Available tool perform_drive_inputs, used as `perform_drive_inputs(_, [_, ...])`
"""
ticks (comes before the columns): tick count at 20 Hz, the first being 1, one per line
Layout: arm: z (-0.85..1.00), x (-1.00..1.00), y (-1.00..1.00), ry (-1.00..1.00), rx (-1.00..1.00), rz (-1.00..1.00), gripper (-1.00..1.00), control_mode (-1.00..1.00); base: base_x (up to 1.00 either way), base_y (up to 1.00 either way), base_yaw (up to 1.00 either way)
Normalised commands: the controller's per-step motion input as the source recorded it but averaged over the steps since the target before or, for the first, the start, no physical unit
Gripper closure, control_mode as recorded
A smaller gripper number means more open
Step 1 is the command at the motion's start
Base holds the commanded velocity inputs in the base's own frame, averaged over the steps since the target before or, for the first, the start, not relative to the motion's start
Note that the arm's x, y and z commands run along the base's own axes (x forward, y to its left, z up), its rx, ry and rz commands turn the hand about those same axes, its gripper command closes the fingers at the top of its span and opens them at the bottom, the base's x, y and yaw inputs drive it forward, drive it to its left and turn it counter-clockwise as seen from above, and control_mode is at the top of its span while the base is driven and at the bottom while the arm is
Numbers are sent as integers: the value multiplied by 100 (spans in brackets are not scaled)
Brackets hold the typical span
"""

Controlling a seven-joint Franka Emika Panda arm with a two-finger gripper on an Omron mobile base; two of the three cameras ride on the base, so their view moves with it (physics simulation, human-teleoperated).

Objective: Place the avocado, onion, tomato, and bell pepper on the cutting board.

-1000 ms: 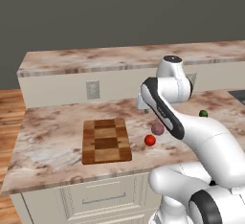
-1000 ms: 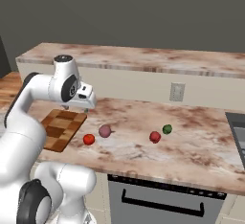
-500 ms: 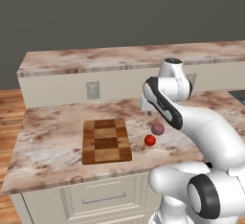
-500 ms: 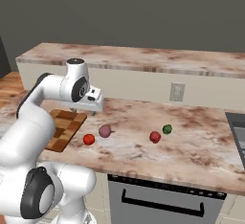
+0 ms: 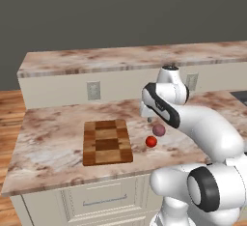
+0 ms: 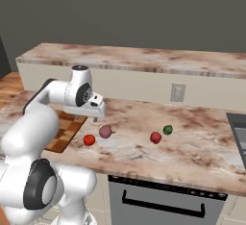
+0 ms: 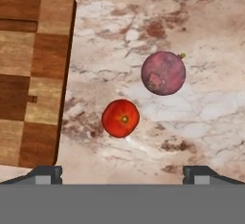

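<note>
Hovering with claw (image 6: 95, 118) spread wide above onion (image 7: 163, 72) and tomato (image 7: 120, 117), lying beside cutting board (image 7: 28, 74) on table (image 7: 191, 22).

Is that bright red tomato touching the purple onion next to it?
Apart. The hand view shows a strip of bare countertop between the tomato and the onion.

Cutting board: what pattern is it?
The cutting board is a checker of light and dark brown wooden blocks, clearest in the left base view.
</note>
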Motion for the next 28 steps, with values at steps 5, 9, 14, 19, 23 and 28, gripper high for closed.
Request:
perform_drive_inputs(5, [-22,11,0,4,0,0,-100,-100,0,0,0])
perform_drive_inputs(9, [-22,12,0,3,0,0,-100,-100,0,0,0])
perform_drive_inputs(14, [-26,3,0,3,0,0,-100,-100,0,0,0])
perform_drive_inputs(19, [-27,12,0,5,0,0,-100,-100,0,0,0])
perform_drive_inputs(23, [-30,16,0,7,0,0,-100,-100,0,0,0])
perform_drive_inputs(28, [-32,12,0,7,0,0,-100,-100,0,0,0])
